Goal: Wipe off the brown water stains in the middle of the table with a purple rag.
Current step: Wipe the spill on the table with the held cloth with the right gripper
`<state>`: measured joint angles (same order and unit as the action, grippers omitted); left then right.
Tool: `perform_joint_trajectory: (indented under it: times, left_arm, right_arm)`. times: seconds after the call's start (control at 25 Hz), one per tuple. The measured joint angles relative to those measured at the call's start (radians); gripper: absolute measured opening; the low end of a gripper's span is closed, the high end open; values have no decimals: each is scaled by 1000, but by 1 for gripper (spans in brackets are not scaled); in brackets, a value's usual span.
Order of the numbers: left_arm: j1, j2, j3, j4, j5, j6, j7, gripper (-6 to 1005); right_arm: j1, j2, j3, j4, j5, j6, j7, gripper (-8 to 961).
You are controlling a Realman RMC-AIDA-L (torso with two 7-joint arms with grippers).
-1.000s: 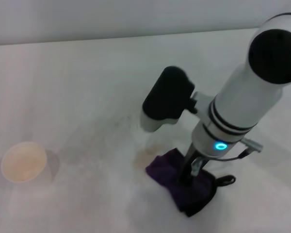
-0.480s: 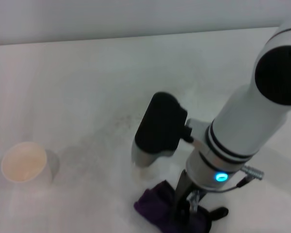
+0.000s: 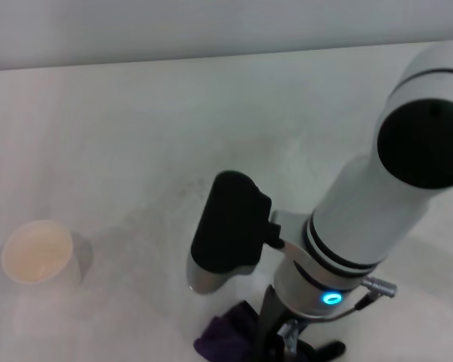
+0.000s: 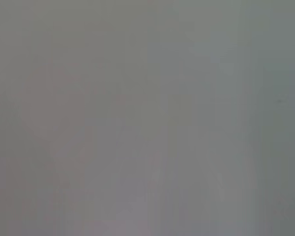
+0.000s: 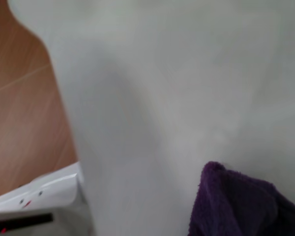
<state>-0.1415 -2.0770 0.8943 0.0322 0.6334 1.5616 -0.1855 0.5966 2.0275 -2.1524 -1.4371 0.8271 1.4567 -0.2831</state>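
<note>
Since a second ago the right arm has drawn back toward the near edge of the table [image 3: 136,113], dragging the purple rag [image 3: 225,339] with it; the rag lay in the lower part of the head view then and now sits at the very bottom, partly cut off. The pale tan blotch seen just left of the rag a second ago cannot be made out on the white surface now; that patch is largely hidden under the arm's black wrist housing.

The right gripper [image 3: 275,339] comes down from the white forearm with its blue-lit ring and meets the rag's right part. Its dark fingers press into or onto the cloth, but the arm hides their tips, so whether they are clamped on the rag or only bearing on it cannot be told. Purple folds bulge out to the left of the fingers, and a black loop [image 3: 334,349] of the rag pokes out on the right.

In the right wrist view a rounded corner of the rag [image 5: 236,206] rests on the white tabletop, with brown wooden floor [image 5: 19,108] beyond the table's edge.

A white paper cup [image 3: 38,253] stands upright at the far left, well apart from the rag. The left gripper is out of sight; its wrist view shows only blank grey.
</note>
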Motion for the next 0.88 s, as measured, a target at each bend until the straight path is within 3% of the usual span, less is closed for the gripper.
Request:
perform_joint_trajectory:
  times: [0.24, 0.6, 0.88]
  left_arm:
    - [2, 0, 0, 0, 0, 0, 0, 892]
    - [9, 0, 0, -3, 0, 0, 1, 893]
    - [9, 0, 1, -8, 0, 0, 2, 892]
  right_arm:
    - [93, 1, 45, 52, -1, -31, 6, 96]
    - [230, 0, 119, 287, -49, -139, 13, 97]
    - [284, 0, 125, 399, -84, -205, 37, 96]
